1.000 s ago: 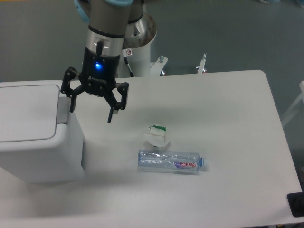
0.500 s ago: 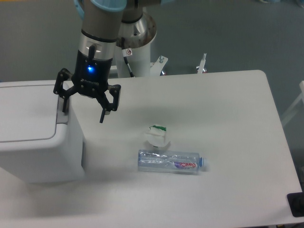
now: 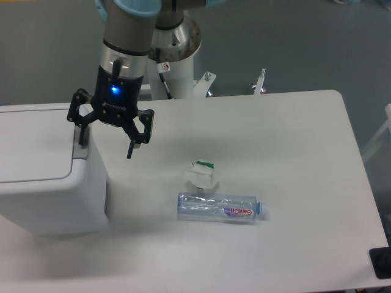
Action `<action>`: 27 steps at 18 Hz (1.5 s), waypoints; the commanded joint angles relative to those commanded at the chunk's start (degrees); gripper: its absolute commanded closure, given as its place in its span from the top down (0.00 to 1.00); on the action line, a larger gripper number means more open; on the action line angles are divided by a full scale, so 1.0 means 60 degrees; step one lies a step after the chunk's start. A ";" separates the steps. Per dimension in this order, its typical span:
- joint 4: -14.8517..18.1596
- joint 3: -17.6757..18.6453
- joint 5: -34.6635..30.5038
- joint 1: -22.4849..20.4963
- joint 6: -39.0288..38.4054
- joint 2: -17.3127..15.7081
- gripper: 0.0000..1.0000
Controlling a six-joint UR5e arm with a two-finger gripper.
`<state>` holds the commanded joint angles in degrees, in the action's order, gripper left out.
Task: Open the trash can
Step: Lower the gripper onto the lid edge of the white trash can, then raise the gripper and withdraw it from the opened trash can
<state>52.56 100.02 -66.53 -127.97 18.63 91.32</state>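
Note:
The trash can is a large boxy white bin at the left edge of the table, with its flat white lid down and a grey tab on its right rim. My gripper hangs open at the bin's right rim. Its left finger is over the grey tab and its right finger is over the table beside the bin. I cannot tell whether the left finger touches the tab.
A crumpled white paper cup with a green rim and a clear plastic bottle lying on its side are on the white table, right of the bin. The robot's white base stands behind the table.
My gripper moved slightly left at the bin's right rim, still open; since half a second ago it has barely moved. The lid stays down.

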 joint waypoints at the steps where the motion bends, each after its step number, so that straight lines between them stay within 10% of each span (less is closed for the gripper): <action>1: 0.0000 -0.0015 0.0000 0.0000 0.0000 0.0000 1.00; 17: -0.0248 -0.0439 -0.0073 -0.0496 0.0117 0.0029 1.00; 27: -0.0293 -0.0498 -0.2724 -0.1889 0.2444 0.0364 1.00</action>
<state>50.80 97.03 -82.88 -139.30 33.29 93.50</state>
